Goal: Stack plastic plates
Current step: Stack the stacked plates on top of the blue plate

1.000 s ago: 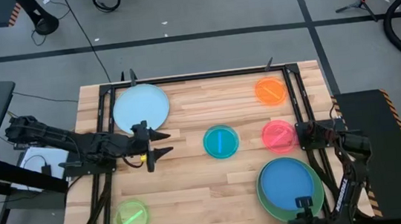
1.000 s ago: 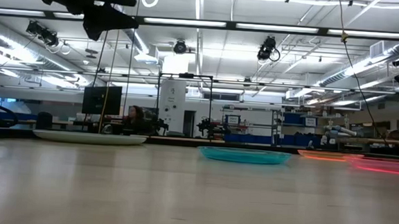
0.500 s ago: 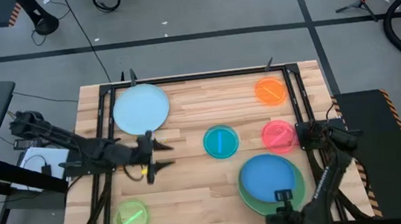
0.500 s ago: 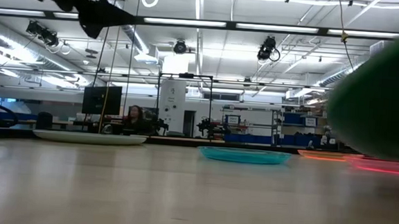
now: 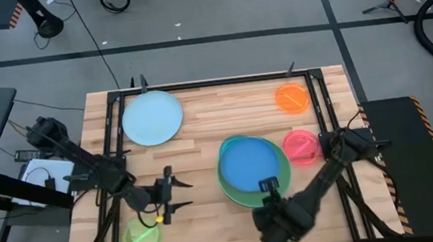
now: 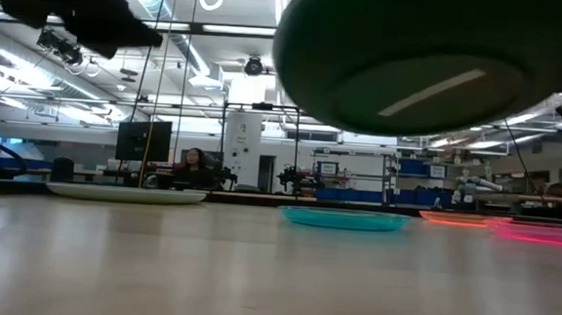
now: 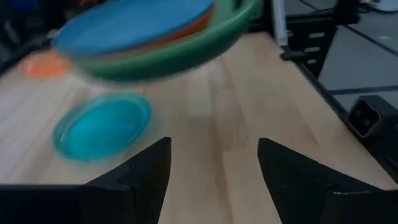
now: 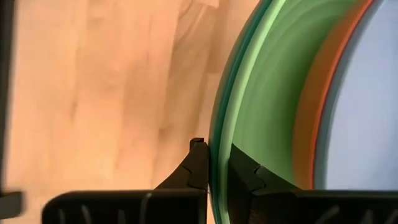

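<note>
Right gripper (image 8: 214, 163) clamped on green plate stack (image 5: 254, 169) rim, apparently above teal plate (image 7: 102, 126); best kept level. Left gripper (image 7: 212, 163) open, moving.

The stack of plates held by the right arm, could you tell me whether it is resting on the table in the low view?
No, the stack of plates hangs well above the table, with the room visible beneath it.

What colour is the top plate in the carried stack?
Blue top plate, clearest in the high view.
</note>
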`<move>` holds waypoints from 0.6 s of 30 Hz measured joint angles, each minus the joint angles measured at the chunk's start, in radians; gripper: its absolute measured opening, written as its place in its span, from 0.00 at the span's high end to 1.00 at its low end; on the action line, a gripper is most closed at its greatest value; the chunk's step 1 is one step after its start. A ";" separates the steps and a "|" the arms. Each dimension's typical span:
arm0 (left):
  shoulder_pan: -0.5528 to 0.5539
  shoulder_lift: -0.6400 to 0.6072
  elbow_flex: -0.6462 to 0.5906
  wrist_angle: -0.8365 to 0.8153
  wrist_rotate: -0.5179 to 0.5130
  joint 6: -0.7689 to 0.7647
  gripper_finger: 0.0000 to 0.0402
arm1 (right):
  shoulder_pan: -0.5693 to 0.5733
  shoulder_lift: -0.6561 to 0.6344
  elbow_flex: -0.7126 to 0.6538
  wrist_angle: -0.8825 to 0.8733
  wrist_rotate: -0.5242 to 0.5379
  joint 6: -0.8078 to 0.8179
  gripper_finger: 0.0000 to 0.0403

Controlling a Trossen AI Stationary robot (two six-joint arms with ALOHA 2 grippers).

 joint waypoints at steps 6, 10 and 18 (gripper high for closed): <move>0.015 0.006 0.131 -0.092 -0.005 0.217 0.38 | -0.087 0.000 0.000 0.027 0.000 -0.112 0.93; 0.057 0.017 0.246 -0.335 -0.067 0.292 0.38 | -0.131 0.000 0.000 0.048 -0.032 -0.102 0.93; 0.101 0.077 0.270 -0.386 -0.096 0.553 0.38 | -0.167 0.000 0.000 0.080 0.005 -0.081 0.93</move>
